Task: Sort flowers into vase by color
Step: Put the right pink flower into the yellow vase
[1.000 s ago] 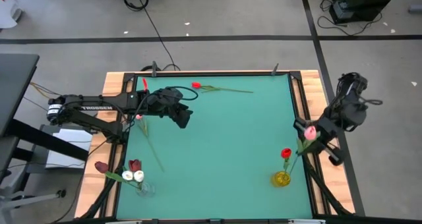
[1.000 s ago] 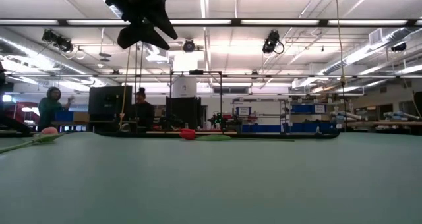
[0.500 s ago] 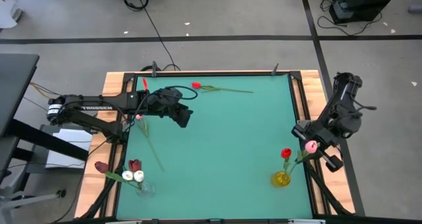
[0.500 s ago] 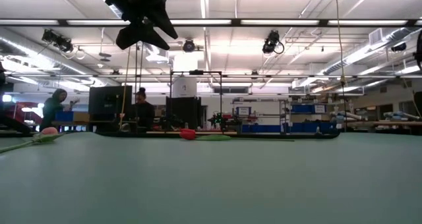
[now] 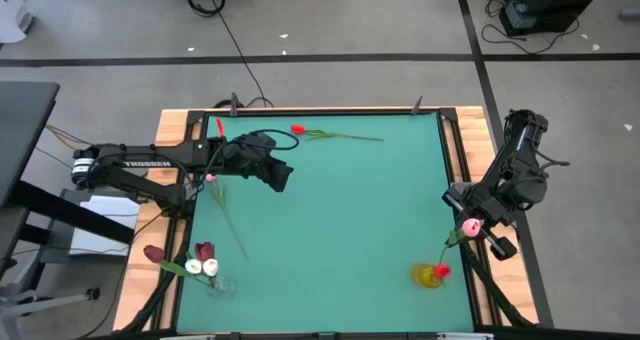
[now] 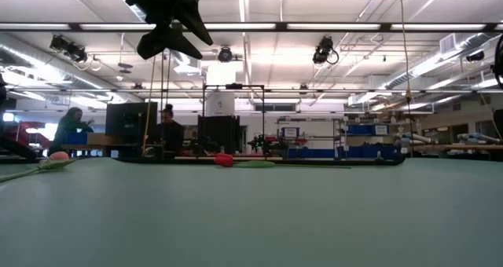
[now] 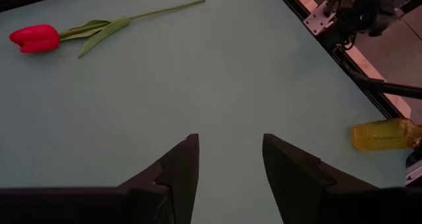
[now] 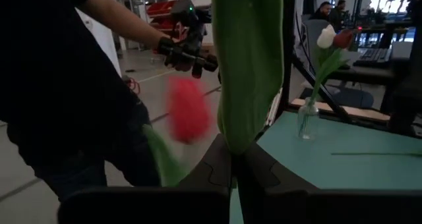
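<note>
A pink-headed artificial tulip with a thin green stem [image 5: 469, 225] is gripped by the right gripper [image 5: 470, 223] at the table's right edge; its fingers are seen clenched on a green leaf in the right wrist view. The stem's long axis runs diagonally from the head down towards the small yellow glass vase [image 5: 427, 274], which is seen standing upright on the green mat [image 5: 340, 220] in the left wrist view, with a red tulip head [image 5: 442, 271] beside it. A red tulip with a long green stem [image 5: 298, 130] lies near the far edge, head pointing left. A clear glass vase [image 5: 215, 283] at the near left corner holds white and maroon tulips [image 5: 200, 262]. The left gripper [image 5: 278, 177] hangs above the mat's left part, fingers spread apart and empty.
</note>
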`<state>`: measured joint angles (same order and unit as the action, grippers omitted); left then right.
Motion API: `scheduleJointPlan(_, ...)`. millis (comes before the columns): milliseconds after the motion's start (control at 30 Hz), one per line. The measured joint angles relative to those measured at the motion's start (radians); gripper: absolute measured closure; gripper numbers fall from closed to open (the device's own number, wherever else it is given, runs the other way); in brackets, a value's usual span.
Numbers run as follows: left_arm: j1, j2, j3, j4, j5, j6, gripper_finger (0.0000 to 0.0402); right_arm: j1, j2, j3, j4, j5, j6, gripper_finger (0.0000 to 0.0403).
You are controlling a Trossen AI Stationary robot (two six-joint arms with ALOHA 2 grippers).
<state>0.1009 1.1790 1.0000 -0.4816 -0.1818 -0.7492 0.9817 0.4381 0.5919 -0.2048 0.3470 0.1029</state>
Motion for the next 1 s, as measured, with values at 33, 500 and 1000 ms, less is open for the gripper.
scheduleJointPlan(33, 0.000, 0.000, 0.000, 0.000, 0.000, 0.000, 0.0230, 0.000, -0.002, 0.000, 0.001, 0.000, -0.001, 0.0390)
scheduleJointPlan(500, 0.000, 0.000, -0.001, 0.000, -0.007, 0.004, 0.0230, 0.000, -0.059, -0.001, -0.014, 0.020, -0.033, 0.0390)
scheduleJointPlan(1000, 0.003, 0.000, -0.001, -0.001, -0.008, 0.004, 0.0230, 0.000, -0.037, -0.001, -0.100, 0.007, 0.114, 0.0373)
